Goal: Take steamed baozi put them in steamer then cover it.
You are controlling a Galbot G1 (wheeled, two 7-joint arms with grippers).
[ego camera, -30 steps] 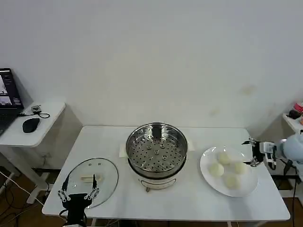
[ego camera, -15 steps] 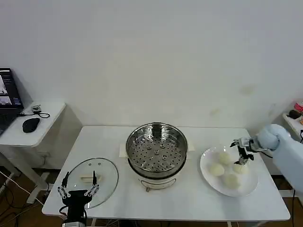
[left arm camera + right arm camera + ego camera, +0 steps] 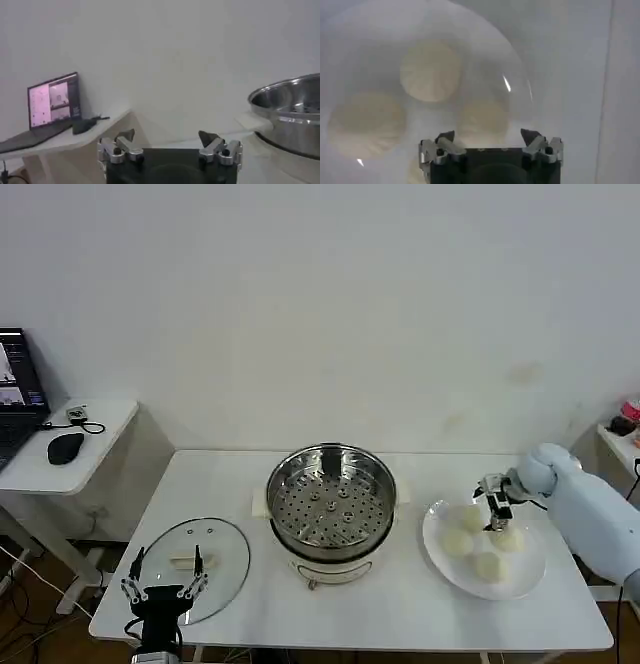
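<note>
Head view, right gripper [image 3: 493, 504] open over baozi [image 3: 457, 543]

The right arm [image 3: 590, 509] is a smooth, rounded shell of pale blue-white, ending in a ball-shaped wrist joint. Both the right gripper [image 3: 494, 506] and the left gripper [image 3: 160, 592] have black bodies, silver metal knuckles with small dark screws, and dark pointed tips on the jaws.

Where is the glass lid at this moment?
In the head view, the glass lid lies flat on the table's front left, beside the steamer, under the left gripper.
</note>
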